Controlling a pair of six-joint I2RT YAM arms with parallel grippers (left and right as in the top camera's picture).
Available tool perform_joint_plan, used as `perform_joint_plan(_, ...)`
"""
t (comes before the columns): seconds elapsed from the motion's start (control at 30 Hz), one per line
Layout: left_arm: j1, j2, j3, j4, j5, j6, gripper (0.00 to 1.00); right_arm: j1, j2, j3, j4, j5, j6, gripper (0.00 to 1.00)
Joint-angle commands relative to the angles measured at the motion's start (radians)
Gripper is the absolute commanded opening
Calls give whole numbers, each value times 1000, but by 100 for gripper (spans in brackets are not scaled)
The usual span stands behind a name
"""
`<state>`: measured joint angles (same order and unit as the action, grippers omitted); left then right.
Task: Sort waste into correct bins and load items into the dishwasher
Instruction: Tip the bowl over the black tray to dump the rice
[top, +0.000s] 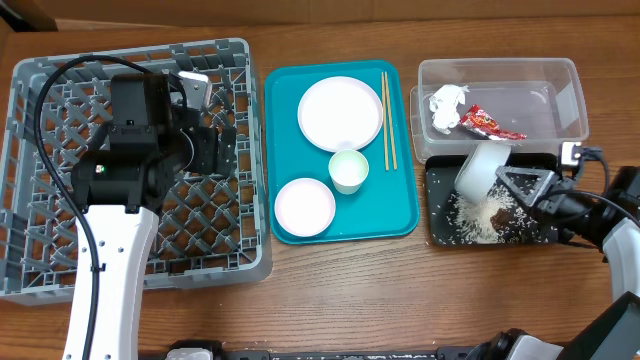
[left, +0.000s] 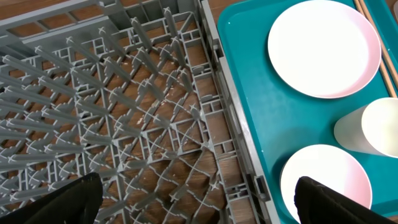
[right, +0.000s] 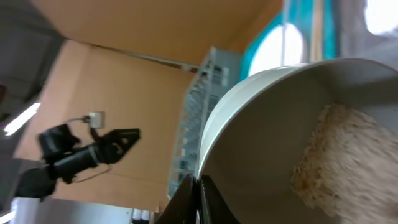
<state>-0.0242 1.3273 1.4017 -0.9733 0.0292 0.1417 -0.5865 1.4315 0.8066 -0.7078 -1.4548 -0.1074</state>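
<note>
Rice (top: 490, 222) lies scattered in the black tray (top: 437, 238). Above it, my right claw (top: 515, 182) is clamped on the rim of a white bowl (top: 482, 168), which is tilted, with grains still inside. My left claw (left: 199, 214) hangs over the grey dish rack (top: 40, 250), jaws spread wide, holding nothing. The clear tub (top: 560, 100) just beside the black tray holds the tissue (top: 447, 107) and red wrapper (top: 488, 123); I cannot read its print. Plate (top: 340, 112), small bowl (top: 304, 206), cup (top: 348, 168) and chopsticks (top: 387, 120) sit on the teal tray (top: 285, 130).
</note>
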Motion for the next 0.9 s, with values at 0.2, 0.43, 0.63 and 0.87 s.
perform_joint_plan(0.2,4,8,23,2,-3,15,100,-38,2,-1,72,-114,136,4)
perform_joint_plan(0.43,4,8,23,2,-3,15,100,-38,2,-1,161,-114,335,4)
perform_joint_plan(0.63,4,8,23,2,-3,15,100,-37,2,-1,234,-114,542,4)
perform_joint_plan(0.87,4,8,23,2,-3,15,100,-37,2,-2,237,-101,598,4)
